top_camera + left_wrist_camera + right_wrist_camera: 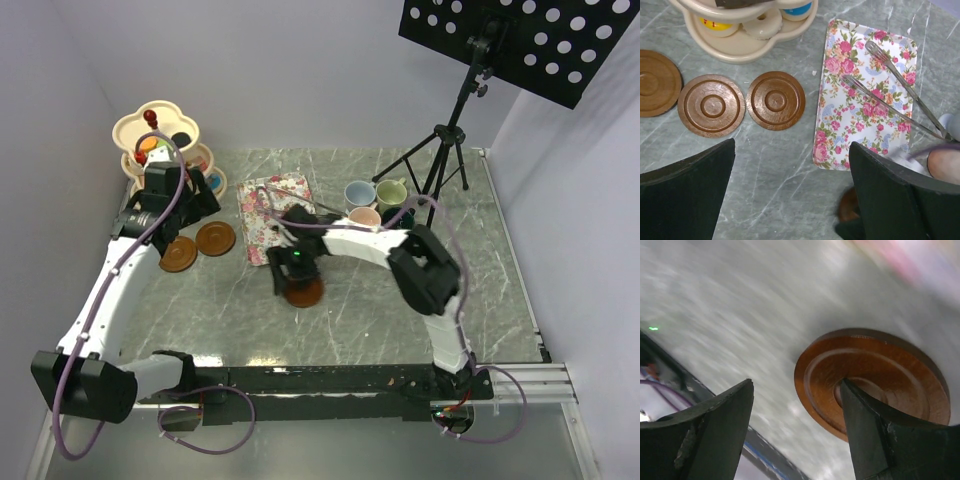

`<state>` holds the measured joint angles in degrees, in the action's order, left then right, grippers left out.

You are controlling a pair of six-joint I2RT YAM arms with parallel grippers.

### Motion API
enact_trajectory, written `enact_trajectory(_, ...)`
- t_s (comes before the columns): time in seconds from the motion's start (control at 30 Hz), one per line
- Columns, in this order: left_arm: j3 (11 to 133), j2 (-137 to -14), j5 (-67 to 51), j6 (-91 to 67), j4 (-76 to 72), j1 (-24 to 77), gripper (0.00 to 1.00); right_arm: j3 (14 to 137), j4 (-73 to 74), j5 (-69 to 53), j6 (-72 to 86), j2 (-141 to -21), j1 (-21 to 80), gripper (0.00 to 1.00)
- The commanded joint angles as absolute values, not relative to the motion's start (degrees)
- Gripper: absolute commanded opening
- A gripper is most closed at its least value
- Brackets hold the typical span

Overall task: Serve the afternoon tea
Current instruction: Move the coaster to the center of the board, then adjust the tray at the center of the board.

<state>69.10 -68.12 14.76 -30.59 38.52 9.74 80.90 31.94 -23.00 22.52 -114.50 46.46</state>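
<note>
from above: the left pincer (205, 192), spread wide and holding nothing, hangs just beside the cream three-tier stand (150, 135) at ten o'clock on the marble counter (400, 320). two saucers (215, 238) lie at its six o'clock. the right pincer (298, 280) sits over a lone saucer (312, 297) near the counter's middle, at six o'clock from the floral tray (262, 240). the light blue mug (358, 192), light green mug (390, 192), pink mug (364, 216) and dark green mug (400, 215) cluster at one o'clock, near a tripod (440, 150).

left wrist view: the left pincer (792, 150) gapes over bare counter. three saucers (711, 105) lie side by side at ten o'clock, the leftmost cut by the frame. at twelve o'clock the stand's bottom tier carries toy cakes (762, 25). metal tongs (890, 85) rest on the floral tray at two o'clock.

right wrist view, blurred: the right pincer (796, 385) is wide open and grips nothing. the lone saucer (875, 370) lies flat on the counter at four o'clock, one finger crossing in front of its centre. whether that finger touches it cannot be told.
</note>
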Motion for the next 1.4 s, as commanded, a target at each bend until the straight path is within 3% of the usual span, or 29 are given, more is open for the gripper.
enact_trajectory(0.0, 68.2, -64.2, 16.1, -28.7, 37.6, 9.1, 0.99, 97.4, 33.7, -29.4, 17.0, -122.9, 49.6, 0.77)
enact_trajectory(0.1, 65.9, -63.5, 16.0, -28.7, 35.7, 8.6, 0.99, 105.2, 38.9, -27.9, 12.8, -124.5, 50.2, 0.78)
enact_trajectory(0.27, 61.4, -68.9, 10.5, -32.9, 29.2, 8.5, 0.94, 102.5, 38.0, -24.2, 13.8, -118.5, 46.9, 0.79)
enact_trajectory(0.53, 66.8, -89.2, 4.9, -32.2, 19.5, 9.7, 0.66, 89.3, 34.3, -15.3, 15.6, -99.3, 41.0, 0.79)
enact_trajectory(0.77, 74.0, -103.7, 6.2, -29.9, 19.2, 11.5, 0.55, 85.3, 35.5, -11.2, 16.3, -89.8, 38.2, 0.79)
enact_trajectory(1.23, 83.3, -117.7, 6.4, -23.6, 19.0, 15.3, 0.42, 83.3, 37.8, -11.6, 15.6, -87.0, 35.1, 0.79)
enact_trajectory(1.37, 85.1, -119.8, 7.4, -22.2, 18.7, 17.0, 0.32, 83.1, 38.1, -11.5, 15.4, -86.8, 34.7, 0.79)
